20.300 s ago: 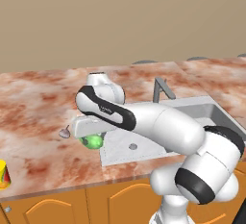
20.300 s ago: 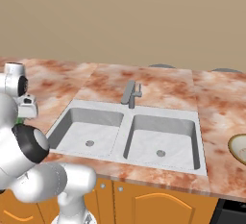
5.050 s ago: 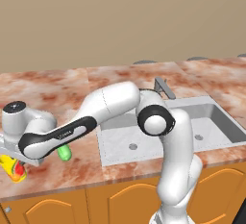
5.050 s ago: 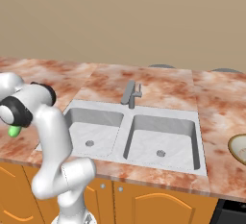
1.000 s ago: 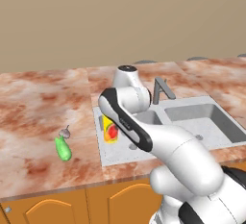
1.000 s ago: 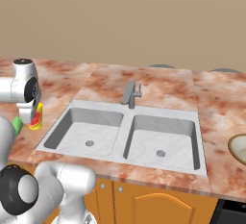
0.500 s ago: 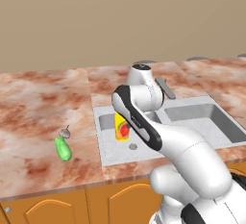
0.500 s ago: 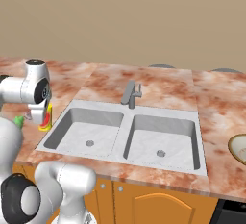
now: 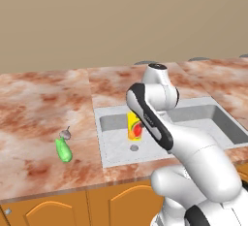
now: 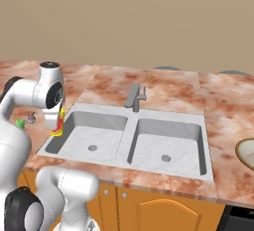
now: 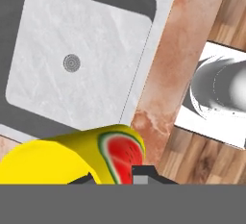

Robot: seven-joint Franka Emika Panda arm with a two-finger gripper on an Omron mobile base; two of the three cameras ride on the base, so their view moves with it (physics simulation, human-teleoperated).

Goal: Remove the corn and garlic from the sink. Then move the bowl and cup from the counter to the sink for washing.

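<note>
Cup carried over the left basin; corn and garlic already out on the counter.

Since half a second ago, gripper (image 9: 131, 123) shifted further right from the counter edge, now pinching the yellow cup (image 9: 133, 126) and holding it above the left basin of the sink (image 9: 112, 148), near the drain; in the right base view the cup (image 10: 59, 121) hangs at the basin's left rim. Jaws pressed in on the cup, nearly together. Green corn (image 9: 63, 150) lying on the marble counter (image 9: 38, 108) left of the sink, garlic (image 9: 66, 134) just beside its far end. Both basins bare. Judged: removal step done, cup transfer in its last phase, lowering and release pending. Bowl (image 10: 246, 153) on the counter right of the sink, well apart, not yet moved. No brand or writing legible; cup (image 11: 72, 158) carries only a watermelon-slice picture, red with green rind.
</note>
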